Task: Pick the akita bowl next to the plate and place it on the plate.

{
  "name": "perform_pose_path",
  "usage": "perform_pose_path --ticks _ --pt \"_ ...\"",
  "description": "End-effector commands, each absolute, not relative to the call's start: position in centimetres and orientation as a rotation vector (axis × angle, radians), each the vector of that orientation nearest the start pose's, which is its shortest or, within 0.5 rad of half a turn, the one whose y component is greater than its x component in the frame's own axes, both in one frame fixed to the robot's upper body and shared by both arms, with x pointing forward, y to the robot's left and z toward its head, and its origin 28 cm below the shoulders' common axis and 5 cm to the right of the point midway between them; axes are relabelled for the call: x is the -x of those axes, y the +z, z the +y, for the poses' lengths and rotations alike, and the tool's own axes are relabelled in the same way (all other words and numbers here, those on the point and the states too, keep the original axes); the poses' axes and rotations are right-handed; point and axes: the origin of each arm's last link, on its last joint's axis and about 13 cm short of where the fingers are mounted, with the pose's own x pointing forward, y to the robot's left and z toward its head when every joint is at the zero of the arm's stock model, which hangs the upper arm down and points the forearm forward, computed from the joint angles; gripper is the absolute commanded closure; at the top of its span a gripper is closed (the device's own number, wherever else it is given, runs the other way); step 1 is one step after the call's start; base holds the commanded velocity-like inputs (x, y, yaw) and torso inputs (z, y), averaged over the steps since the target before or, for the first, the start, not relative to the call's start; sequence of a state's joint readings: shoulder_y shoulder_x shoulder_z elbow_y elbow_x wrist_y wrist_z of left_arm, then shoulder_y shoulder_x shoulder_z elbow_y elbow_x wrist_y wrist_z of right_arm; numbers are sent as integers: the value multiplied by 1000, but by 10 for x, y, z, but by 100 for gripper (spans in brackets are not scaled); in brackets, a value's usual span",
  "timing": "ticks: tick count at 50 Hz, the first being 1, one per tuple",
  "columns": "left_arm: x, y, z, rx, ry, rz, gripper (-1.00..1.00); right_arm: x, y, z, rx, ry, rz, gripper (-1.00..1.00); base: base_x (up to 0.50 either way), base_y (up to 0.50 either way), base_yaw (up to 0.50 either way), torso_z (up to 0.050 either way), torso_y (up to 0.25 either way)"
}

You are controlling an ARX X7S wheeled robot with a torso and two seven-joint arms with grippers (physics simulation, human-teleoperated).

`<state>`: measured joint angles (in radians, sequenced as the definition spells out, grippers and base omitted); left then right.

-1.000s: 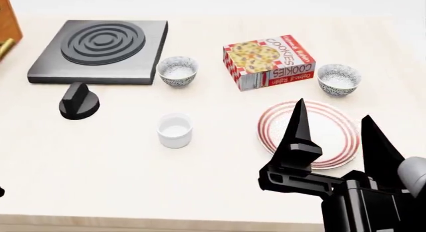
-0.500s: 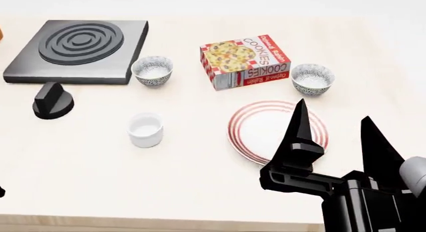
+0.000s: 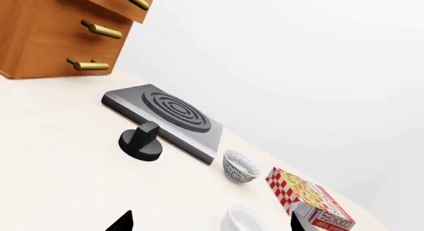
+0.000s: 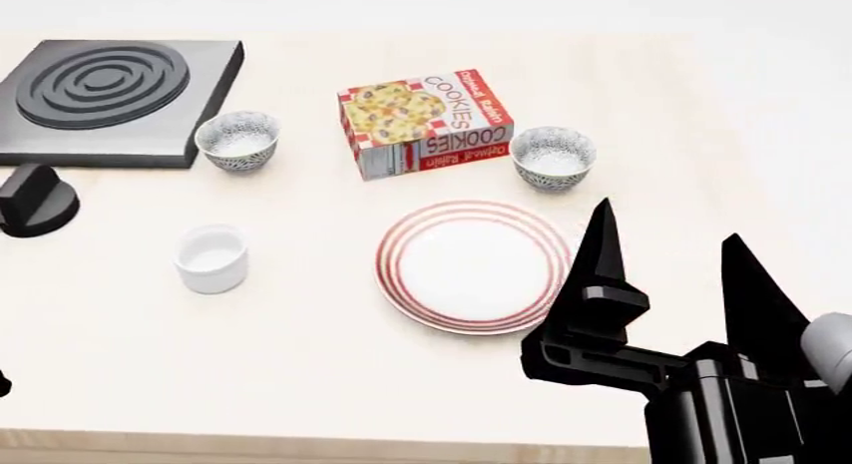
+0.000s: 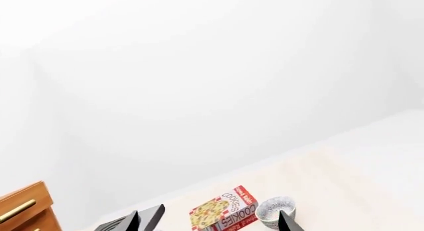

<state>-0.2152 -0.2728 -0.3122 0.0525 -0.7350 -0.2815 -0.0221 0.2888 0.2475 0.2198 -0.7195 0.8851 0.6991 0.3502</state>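
The akita bowl [image 4: 552, 157], speckled grey-black outside and white inside, stands just beyond the plate's far right rim, beside the cookie box; it also shows in the right wrist view [image 5: 277, 211]. The plate [image 4: 469, 266], white with red rings, lies near the table's middle with nothing on it. My right gripper [image 4: 665, 225] hovers open at the plate's near right, its fingers wide apart and holding nothing. My left gripper [image 3: 208, 226] is open too, with only its tips showing to the near left of the white cup.
An identical second bowl [image 4: 237, 140] sits by the black stove [image 4: 114, 85]. A cookie box [image 4: 423, 122] stands between the two bowls. A white cup [image 4: 212, 257] and a black knob [image 4: 34, 200] are at the left. A wooden drawer cabinet [image 3: 59, 32] stands left of the stove.
Everything on the table has slid leftward in the head view, so the view has moved right. The plate now lies left of my right gripper. Both grippers stay open.
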Motion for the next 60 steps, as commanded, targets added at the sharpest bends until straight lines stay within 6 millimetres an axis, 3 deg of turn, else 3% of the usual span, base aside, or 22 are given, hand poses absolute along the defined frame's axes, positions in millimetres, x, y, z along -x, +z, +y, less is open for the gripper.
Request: perform_pose_path --ticks 1,18,30,60 --pt "-250 85 312 499 154 -127 -100 -211 189 -126 -412 88 -256 -100 0 -258 0 0 0" --pt "-247 89 311 499 154 -126 -100 -212 189 -126 -418 90 -298 -100 0 -257 0 0 0" --pt "-246 92 311 499 153 -126 -100 -212 187 -124 -362 85 -258 -100 26 0 0 0 0" --pt "-246 91 310 500 153 -126 -100 -213 184 -122 -369 98 -236 -100 476 0 0 0 0"
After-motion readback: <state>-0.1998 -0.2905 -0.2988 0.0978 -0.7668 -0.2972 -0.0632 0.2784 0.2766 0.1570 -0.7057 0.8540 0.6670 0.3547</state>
